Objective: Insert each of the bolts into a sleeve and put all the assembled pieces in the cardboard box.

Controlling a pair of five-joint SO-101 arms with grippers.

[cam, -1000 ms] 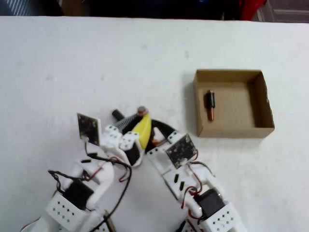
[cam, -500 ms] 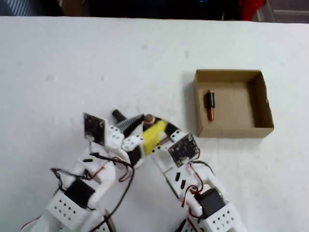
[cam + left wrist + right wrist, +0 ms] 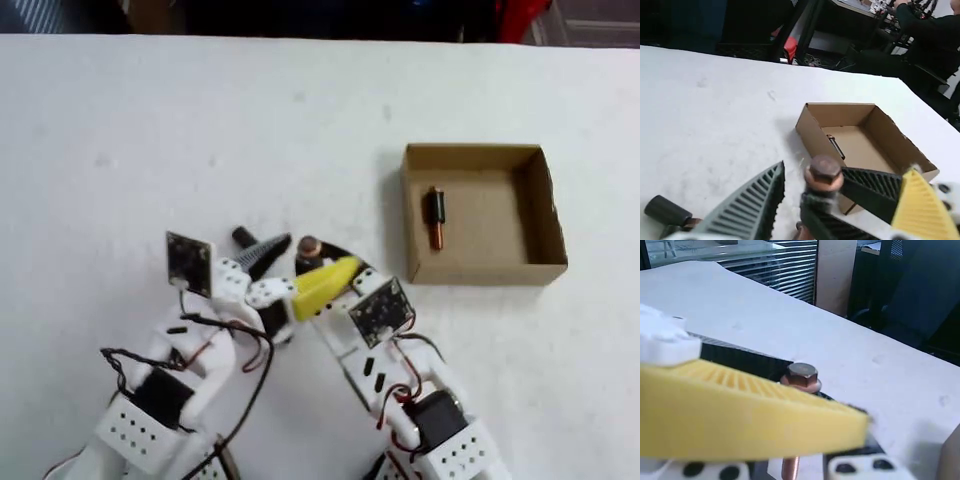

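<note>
We see the right tool (image 3: 330, 268) clamped on a bolt (image 3: 801, 376). Its two black fingers press the shaft between them, so the bolt stands roughly upright, with the copper-coloured six-sided head above the fingers and the bare shaft hanging below. The left tool (image 3: 792, 187) has its jaws apart. In the high view its grey ribbed finger (image 3: 750, 205) sits just at 9 o'clock of the bolt head, and in the left wrist view a strip of white worktop (image 3: 150, 120) shows between the finger and the head. A black sleeve (image 3: 243, 237) lies on the worktop at about 10 o'clock of the bolt, on the outer side of the grey ribbed finger and close against it; we cannot tell whether the two touch. In the high view both arms come in from the 6 o'clock edge, the left from about 7 and the right from about 5, and their tools meet just below the middle of the worktop. The cardboard box (image 3: 545, 215) stands open-topped at 3 o'clock of the tools, near them but apart. One assembled piece (image 3: 436, 218) lies flat on the box floor close to its 9 o'clock wall. The piece lies along the 12-to-6 line, with its black sleeve at the 12 o'clock end and the copper shaft pointing to 6.
</note>
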